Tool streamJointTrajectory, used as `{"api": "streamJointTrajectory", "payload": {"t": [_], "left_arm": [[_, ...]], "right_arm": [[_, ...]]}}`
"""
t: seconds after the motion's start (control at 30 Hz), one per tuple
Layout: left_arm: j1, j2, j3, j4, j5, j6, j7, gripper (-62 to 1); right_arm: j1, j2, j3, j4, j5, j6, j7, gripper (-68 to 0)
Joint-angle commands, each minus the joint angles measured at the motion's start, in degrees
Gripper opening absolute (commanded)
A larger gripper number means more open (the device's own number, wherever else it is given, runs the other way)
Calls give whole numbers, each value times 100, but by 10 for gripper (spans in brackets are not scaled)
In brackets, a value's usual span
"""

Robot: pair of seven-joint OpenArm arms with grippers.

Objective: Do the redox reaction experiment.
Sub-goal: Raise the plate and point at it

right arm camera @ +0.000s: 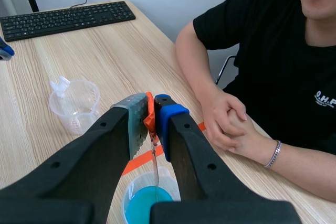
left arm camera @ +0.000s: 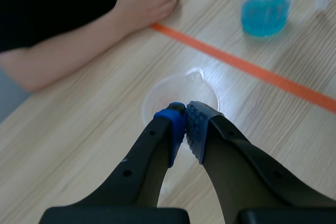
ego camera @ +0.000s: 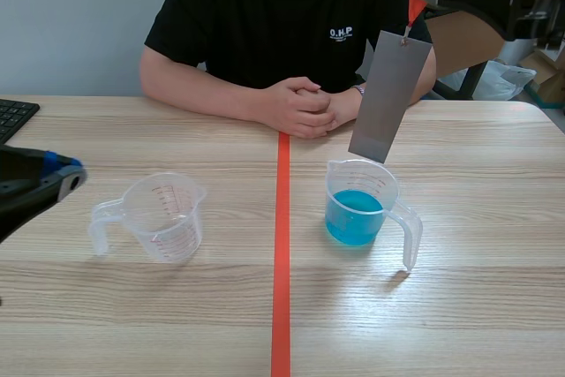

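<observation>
Your right claw (right arm camera: 150,115) was clamped on the orange tab (ego camera: 416,8). The grey strip (ego camera: 387,94) hung tilted, low end just above the blue-solution cup (ego camera: 357,218) rim. Lowered off-centre, it could've snagged the rim and tipped the cup across the tabletop (ego camera: 494,306). Left claw (left arm camera: 185,127) was closed, empty.

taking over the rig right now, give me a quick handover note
Left gripper: fingers shut on nothing, raised, to the left of the empty measuring cup.
Right gripper: raised, shut on the orange tab of the grey strip. The strip hangs over the cup of blue liquid, its lower end about at the rim.
Done: strip is held above the cup.
Left: lower it into the liquid; it does not look dipped yet.
A person's hands rest folded across the table.
</observation>
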Motion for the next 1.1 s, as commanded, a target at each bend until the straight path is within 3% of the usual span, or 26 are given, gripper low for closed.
{"api": "streamJointTrajectory", "payload": {"t": [0.0,0.2,0.47,0.57,0.87,1.07], "left_arm": [[-389,103,398,74,157,0,-68,-564],[-1908,612,1762,-15,745,2,168,-564],[-3272,1663,2756,-881,1534,2,236,-565],[-3628,1956,3025,-1357,1604,2,168,-565],[-4391,2782,3576,-2590,2271,0,-535,-565],[-4835,3276,3753,-3198,2361,9,-710,-565]], "right_arm": [[68,90,48,92,66,42,90,-660],[68,90,48,92,66,42,90,-660],[68,90,48,92,63,42,90,-660],[68,90,48,92,63,42,90,-660],[68,90,48,92,63,42,90,-660],[68,90,48,92,63,42,90,-660]]}}
